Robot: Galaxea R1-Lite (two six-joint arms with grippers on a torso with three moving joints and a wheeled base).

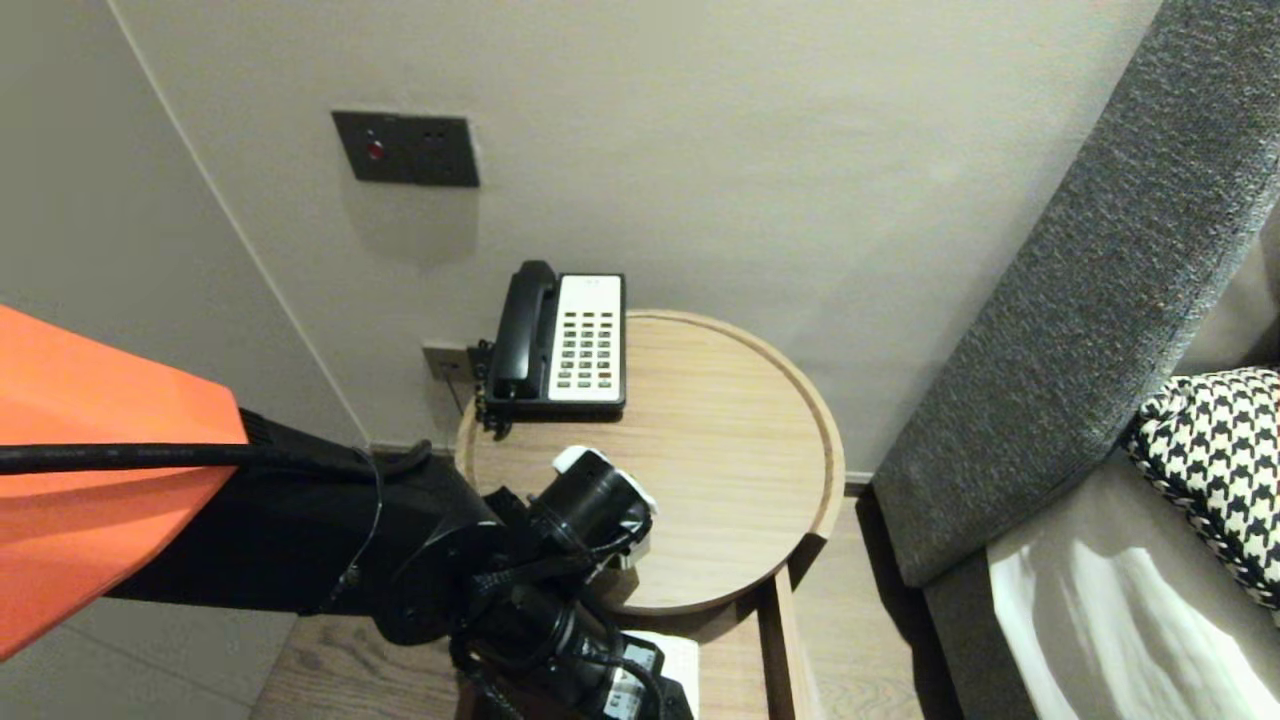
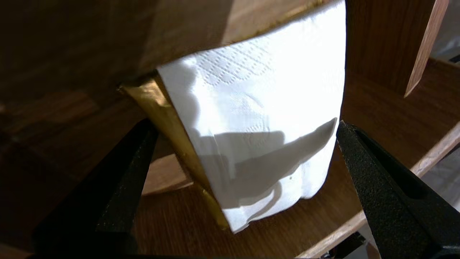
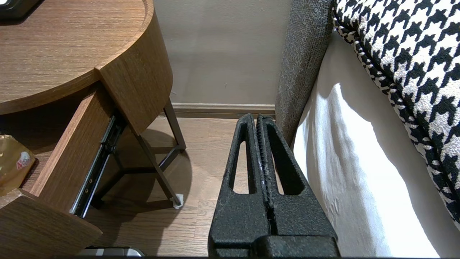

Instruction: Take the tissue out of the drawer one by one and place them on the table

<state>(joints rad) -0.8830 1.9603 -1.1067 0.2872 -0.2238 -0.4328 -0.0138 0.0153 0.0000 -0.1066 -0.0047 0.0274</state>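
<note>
White paper napkins [image 2: 258, 136], folded and embossed, lie in the open drawer [image 3: 68, 151] under the round table [image 1: 740, 440]. We count one bundle, with the sheet count unreadable. We judge it light, soft and easy to crush. The plies are likely to slide or tear, so the best hold is across both side edges at mid-bundle, squeezing all the layers together rather than a loose corner.

One gold foil packet [image 2: 161, 118] lies against one side of the napkins, touching them.

The left gripper [image 2: 246, 124] has its fingers spread wide, one on each side of the bundle, near it but with no contact that we can confirm. It holds nothing.

The right gripper [image 3: 259, 118] has its fingers pressed together and empty. It is parked low between the table and the bed [image 3: 345, 162].

Also in view are one phone [image 1: 560, 340] at the back of the tabletop, one houndstooth pillow [image 3: 406, 54], one grey headboard [image 1: 1080, 300] and one wall switch panel [image 1: 405, 148].
</note>
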